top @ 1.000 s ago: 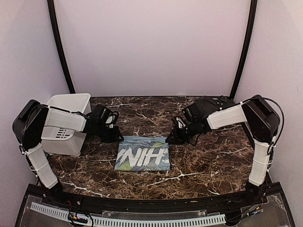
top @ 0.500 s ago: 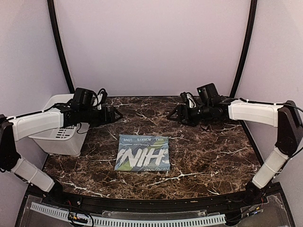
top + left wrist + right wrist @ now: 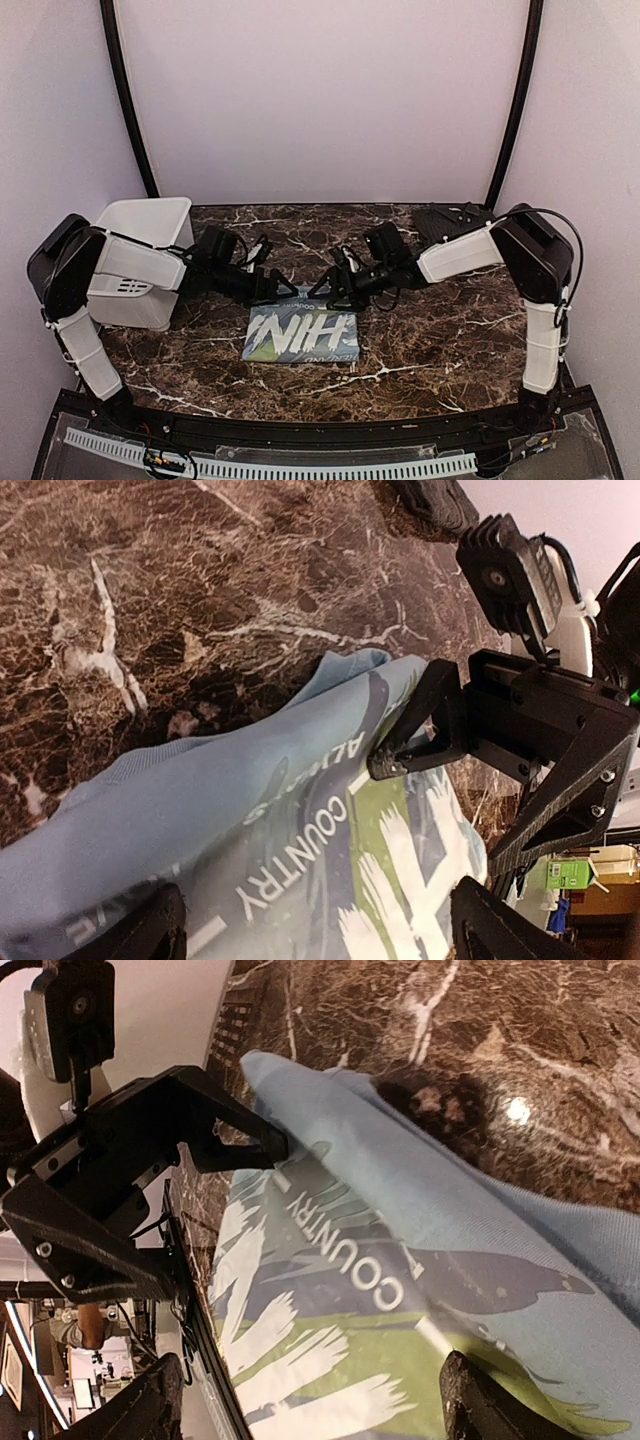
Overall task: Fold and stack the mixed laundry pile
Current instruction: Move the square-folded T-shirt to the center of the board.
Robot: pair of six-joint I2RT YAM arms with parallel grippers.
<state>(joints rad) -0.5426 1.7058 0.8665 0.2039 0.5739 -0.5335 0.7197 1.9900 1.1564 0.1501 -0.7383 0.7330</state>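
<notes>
Pale-blue and folded small, the T-shirt (image 3: 300, 336) lies on the worktop (image 3: 450, 330) toward its near edge, the left pincer (image 3: 275, 292) and right pincer (image 3: 329, 292) both wide open at its far hem, seemingly placed to grasp it for another fold, while the black shirt (image 3: 446, 214) lies at the far right corner.

Top view: you can see only part of the far edge of the light blue T-shirt (image 3: 300, 340); the left gripper (image 3: 282, 293) and right gripper (image 3: 328, 292) cover the rest. The right arm (image 3: 455, 255) hides part of the black shirt (image 3: 447, 215). Both wrist views crop the T-shirt at their edges, so you can read its print only in part.
</notes>
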